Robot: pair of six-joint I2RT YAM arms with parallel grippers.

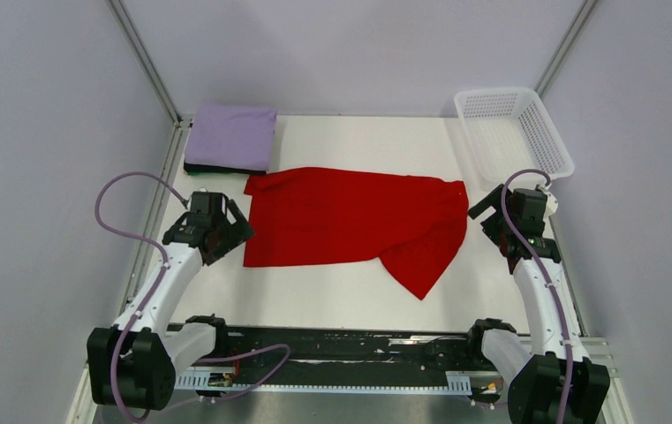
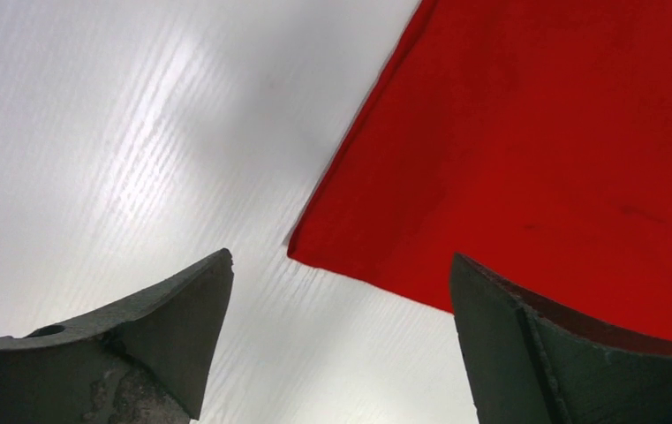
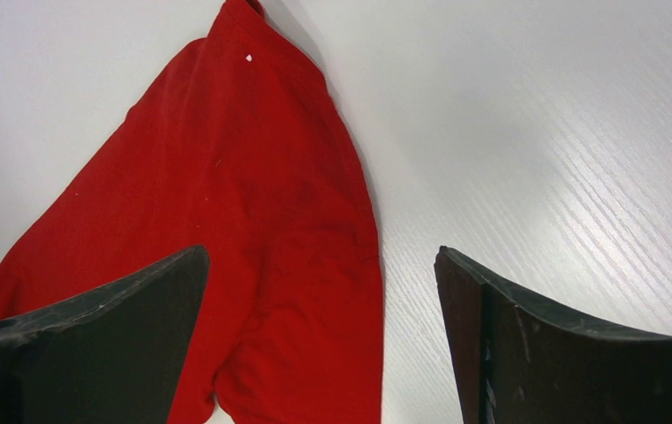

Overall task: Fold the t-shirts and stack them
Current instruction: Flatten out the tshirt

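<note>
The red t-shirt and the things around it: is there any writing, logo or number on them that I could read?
No readable text in any view.
The red t-shirt is plain; a tiny white speck near its collar is too small to read as a letter.
The folded lavender t-shirt, the white basket and the table carry no print.

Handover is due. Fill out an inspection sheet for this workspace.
Surface: white table, glossy.
Job's things: red t-shirt folded in half lengthwise, one sleeve sticking out; lavender t-shirt folded atop dark t-shirt, far left.
Clutter: white mesh basket, far right.
Grippers: left gripper and right gripper at the red t-shirt's sides, jaws open, holding nothing.
Cables: purple cables loop off both arms, off the cloth.
Surroundings: plain walls, metal frame posts.
</note>
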